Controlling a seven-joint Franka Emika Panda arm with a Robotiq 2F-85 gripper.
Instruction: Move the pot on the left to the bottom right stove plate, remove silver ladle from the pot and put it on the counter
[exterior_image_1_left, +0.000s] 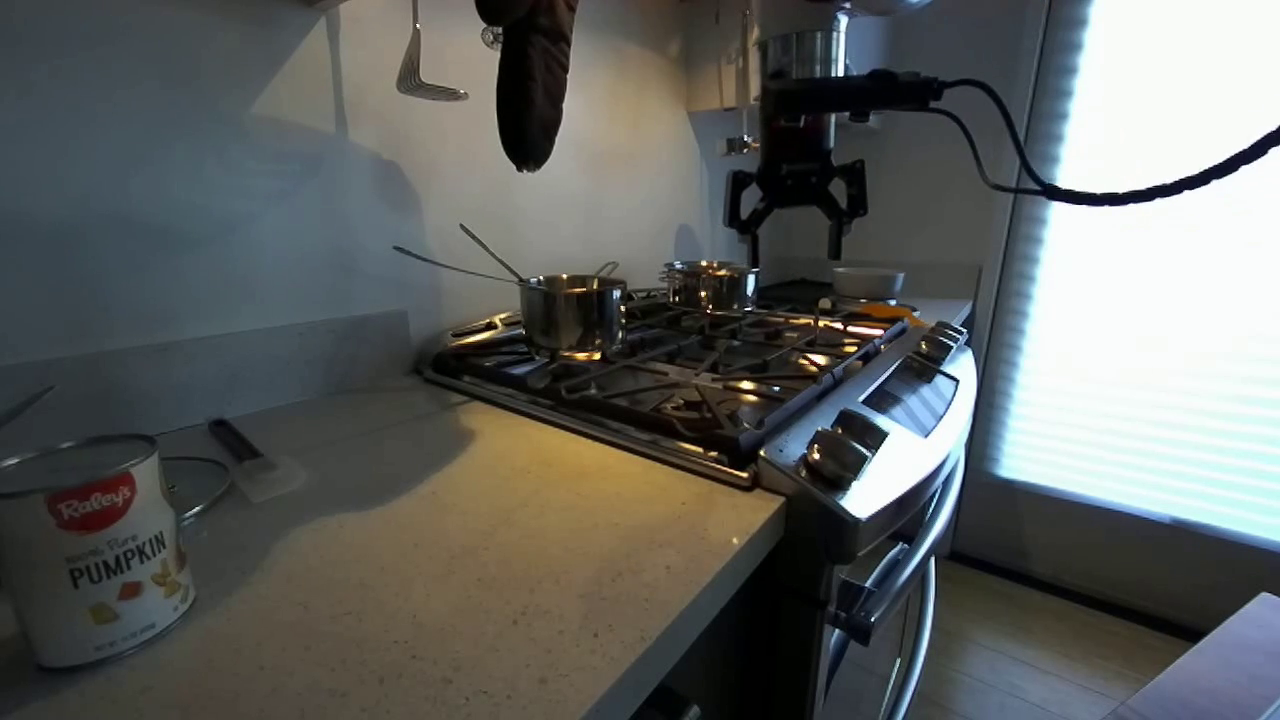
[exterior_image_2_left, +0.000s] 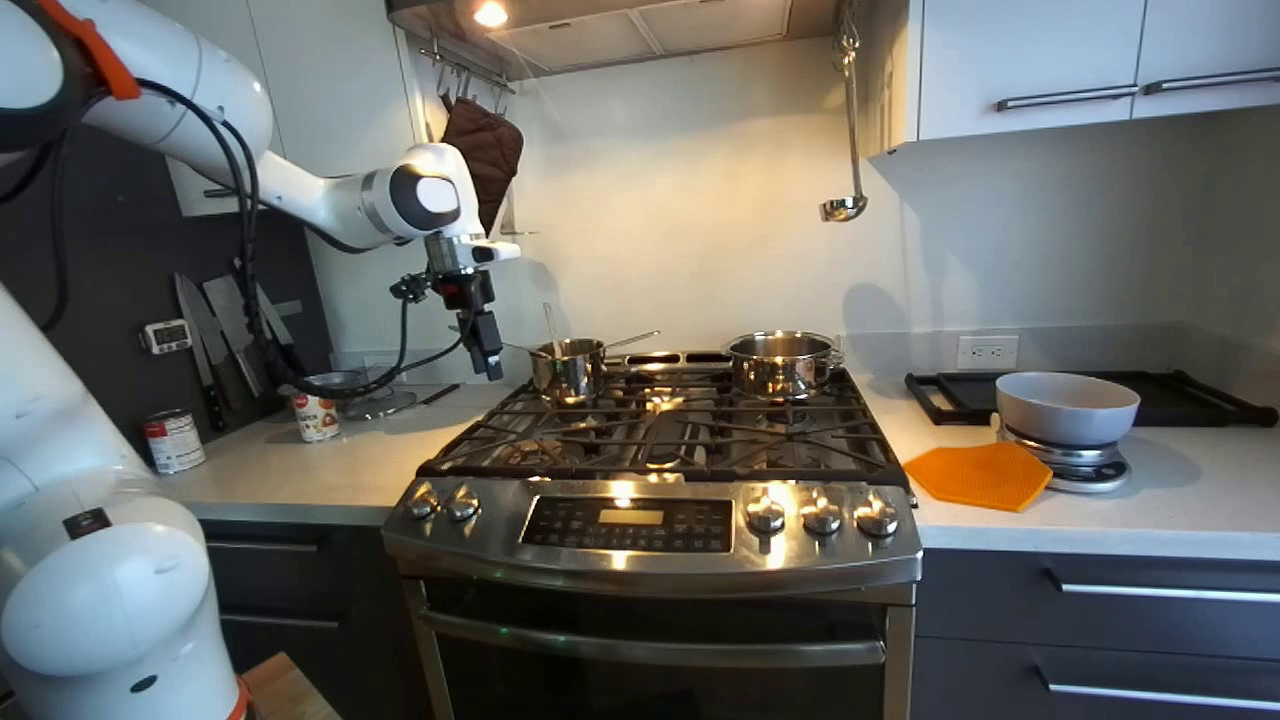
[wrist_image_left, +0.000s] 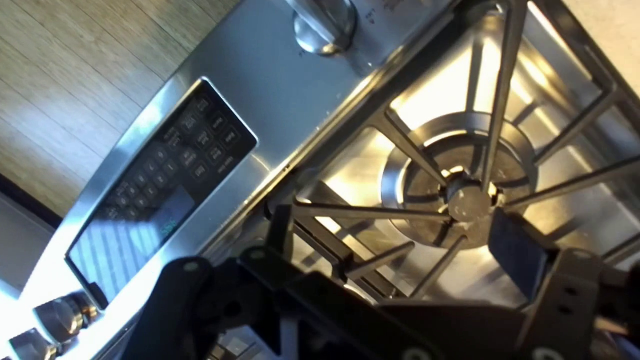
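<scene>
The shiny steel pot on the left (exterior_image_2_left: 568, 378) stands on the back left burner, also in an exterior view (exterior_image_1_left: 573, 318). Two long thin handles lean out of it; a silver handle (exterior_image_1_left: 490, 250) may be the silver ladle's, its lower end hidden inside the pot. My gripper (exterior_image_1_left: 795, 247) hangs in the air towards the cooktop's front, higher than the pot and apart from it. Its fingers (wrist_image_left: 517, 255) stand wide with nothing between them; beneath them shows the front left burner (wrist_image_left: 470, 200). The bottom right stove plate (exterior_image_2_left: 795, 455) carries nothing. The counter (exterior_image_1_left: 500, 550) flanks the stove.
Another steel pot (exterior_image_2_left: 783, 368) occupies the back right burner. A ladle (exterior_image_2_left: 845, 207) and an oven mitt (exterior_image_2_left: 483, 155) hang above. Left of the stove are a pumpkin can (exterior_image_1_left: 110, 560) and a spatula (exterior_image_1_left: 250, 465); right of it, an orange mat (exterior_image_2_left: 980, 475) and a bowl (exterior_image_2_left: 1066, 410).
</scene>
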